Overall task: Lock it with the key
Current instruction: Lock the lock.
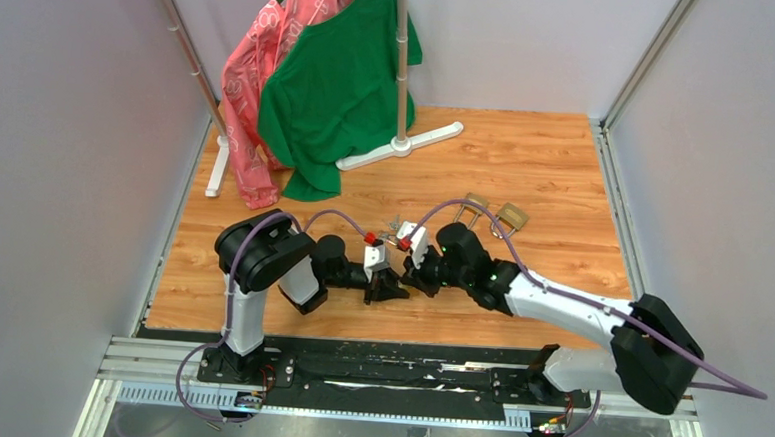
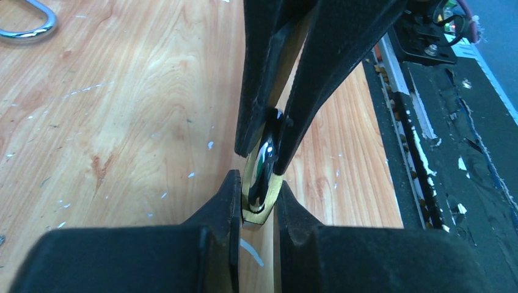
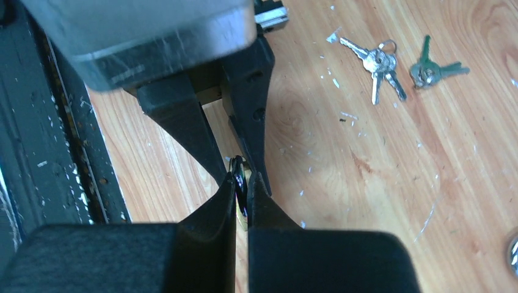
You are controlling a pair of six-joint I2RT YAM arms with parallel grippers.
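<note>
Right wrist view: two claws busy, key untouched

My left claw (image 2: 258,194) pinches the brass padlock (image 2: 255,215) by its body; my right claw (image 3: 243,183) is pressed tight on its chrome shackle (image 2: 264,162). The key (image 3: 375,61) lies on the table (image 3: 366,183), well apart, beside a green-headed bunch (image 3: 435,68). Releasing either narrow pinch to fetch it could let the padlock swivel or drop.

Bright, even light; close foreground parts blurred
</note>
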